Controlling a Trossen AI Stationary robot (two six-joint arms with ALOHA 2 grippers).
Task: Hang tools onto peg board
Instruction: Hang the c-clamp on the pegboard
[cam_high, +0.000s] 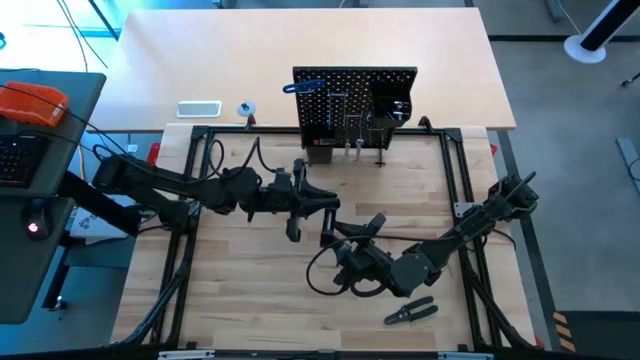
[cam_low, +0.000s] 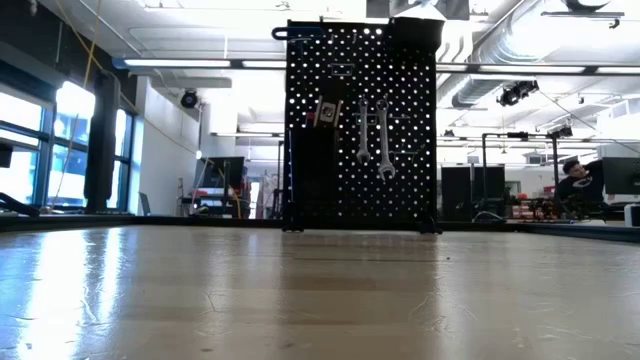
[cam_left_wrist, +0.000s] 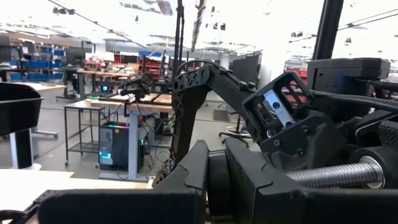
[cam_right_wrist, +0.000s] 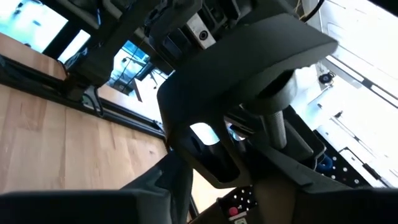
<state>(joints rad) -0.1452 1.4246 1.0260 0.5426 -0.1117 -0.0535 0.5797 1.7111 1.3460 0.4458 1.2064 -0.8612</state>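
A robotics lab or workshop: workbenches (cam_left_wrist: 118, 102) with gear, blue bins (cam_left_wrist: 37, 64) on far shelves, exposed ceiling ducts (cam_low: 520, 40).

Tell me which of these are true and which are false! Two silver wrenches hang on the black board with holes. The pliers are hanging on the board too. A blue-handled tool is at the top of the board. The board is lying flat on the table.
1. Two silver metal wrenches hang on the upright black perforated peg board. True.
2. The black-handled pliers hang on the board. False: they lie on the wooden table, near the right arm.
3. A blue-handled bent key sits at the board's top corner. True.
4. The board lies flat. False: it stands upright at the table's far edge.
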